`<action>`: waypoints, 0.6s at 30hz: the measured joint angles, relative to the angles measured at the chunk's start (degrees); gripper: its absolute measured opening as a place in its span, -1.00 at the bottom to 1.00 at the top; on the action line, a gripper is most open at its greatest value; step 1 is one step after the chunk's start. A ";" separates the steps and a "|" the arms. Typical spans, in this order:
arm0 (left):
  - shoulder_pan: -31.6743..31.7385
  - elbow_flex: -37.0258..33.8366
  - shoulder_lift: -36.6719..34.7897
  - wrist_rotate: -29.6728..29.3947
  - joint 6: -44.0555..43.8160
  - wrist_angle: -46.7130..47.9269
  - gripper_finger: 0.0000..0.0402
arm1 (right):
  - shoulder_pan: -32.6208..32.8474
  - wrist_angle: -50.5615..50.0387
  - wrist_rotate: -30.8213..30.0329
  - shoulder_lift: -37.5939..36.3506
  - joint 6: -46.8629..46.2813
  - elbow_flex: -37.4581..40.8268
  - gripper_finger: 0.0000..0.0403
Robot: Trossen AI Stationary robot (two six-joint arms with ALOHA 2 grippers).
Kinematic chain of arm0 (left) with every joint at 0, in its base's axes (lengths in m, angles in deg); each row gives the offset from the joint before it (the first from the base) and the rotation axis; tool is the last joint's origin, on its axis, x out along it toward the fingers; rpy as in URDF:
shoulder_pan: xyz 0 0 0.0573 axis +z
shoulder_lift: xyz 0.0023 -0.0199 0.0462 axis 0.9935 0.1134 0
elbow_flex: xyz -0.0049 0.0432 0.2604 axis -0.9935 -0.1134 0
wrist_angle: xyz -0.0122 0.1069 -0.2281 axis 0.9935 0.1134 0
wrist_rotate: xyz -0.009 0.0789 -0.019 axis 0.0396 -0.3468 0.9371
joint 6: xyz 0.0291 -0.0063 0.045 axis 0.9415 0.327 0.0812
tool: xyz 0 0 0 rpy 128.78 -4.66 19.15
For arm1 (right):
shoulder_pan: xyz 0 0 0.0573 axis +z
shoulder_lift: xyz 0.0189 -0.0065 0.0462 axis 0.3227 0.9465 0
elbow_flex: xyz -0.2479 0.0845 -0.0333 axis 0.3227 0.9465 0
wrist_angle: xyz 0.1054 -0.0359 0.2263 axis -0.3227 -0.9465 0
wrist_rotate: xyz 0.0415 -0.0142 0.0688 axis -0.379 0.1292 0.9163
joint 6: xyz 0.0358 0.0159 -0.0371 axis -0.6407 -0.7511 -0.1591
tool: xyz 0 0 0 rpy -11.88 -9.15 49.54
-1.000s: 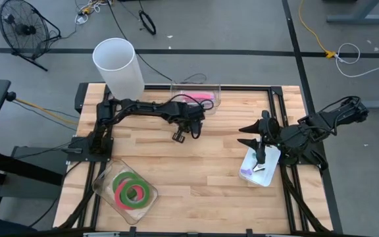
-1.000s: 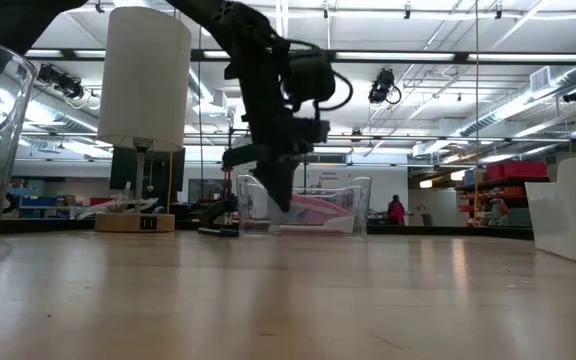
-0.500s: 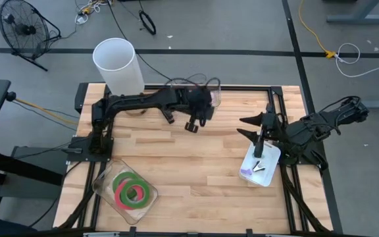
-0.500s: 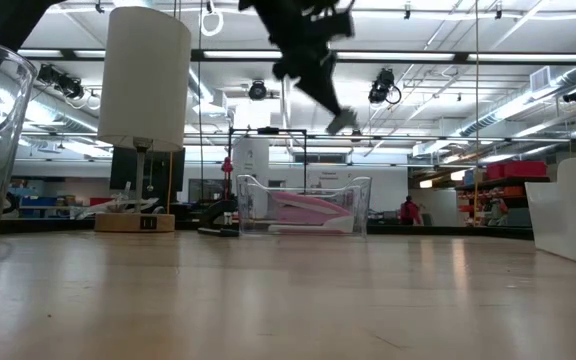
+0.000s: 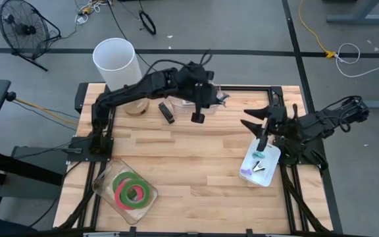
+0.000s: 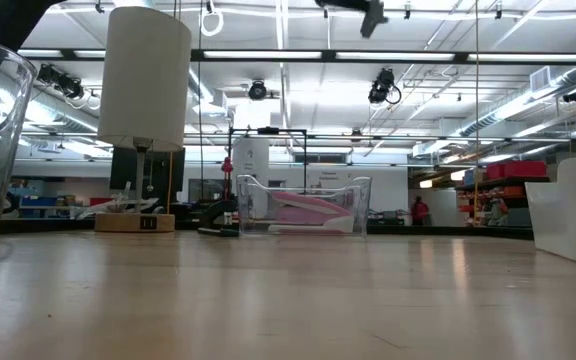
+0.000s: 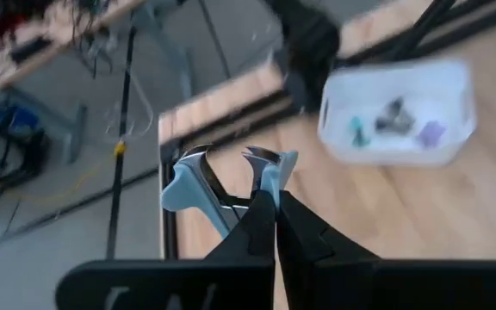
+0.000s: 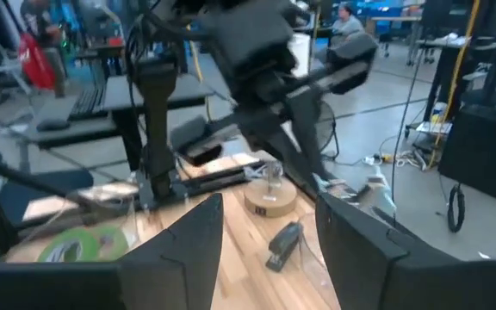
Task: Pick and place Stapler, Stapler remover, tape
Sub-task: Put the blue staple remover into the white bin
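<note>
My left gripper [image 7: 269, 202] is raised high over the far middle of the table, shut on a light-blue staple remover [image 7: 222, 176] with chrome claws. Only its tip [image 6: 368, 15] shows at the top of the low view. A dark stapler [image 5: 166, 112] lies flat on the table near the far edge. A pink stapler [image 6: 303, 210] lies in a clear bin [image 6: 353, 200]. Green and pink-red tape rolls [image 5: 131, 189] lie in a clear tray at the near left. My right gripper [image 8: 269, 258] stands open above the table's right side, holding nothing. My left gripper pinches the staple remover's rear part [image 7: 239, 200] between its two fingers. The blue wings and chrome claws [image 7: 198, 157] stick out ahead of the fingertips, pointing away from the gripper. The remover is lifted clear of the table.
A white tray [image 5: 275, 155] at the right, under my right arm, holds small teal, grey and purple things. A tall white cylinder [image 5: 116, 62] on a wooden base [image 6: 135, 222] stands at the far left. Black rails frame the table's edges.
My left gripper has risen from just above the table in front of the clear bin to high above it. It has tipped from pointing down to a shallower slant and has stayed shut on the staple remover. My right gripper has tipped up a little.
</note>
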 joint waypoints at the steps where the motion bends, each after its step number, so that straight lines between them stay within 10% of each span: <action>1: 0.00 0.74 0.00 1.53 -0.09 -0.22 -1.00 | 0.00 0.34 -0.56 -0.32 0.02 0.00 -0.08; 18: -0.19 3.96 0.01 23.36 -11.86 -9.42 -1.00 | -1.57 0.67 1.40 -3.40 -2.78 0.00 0.19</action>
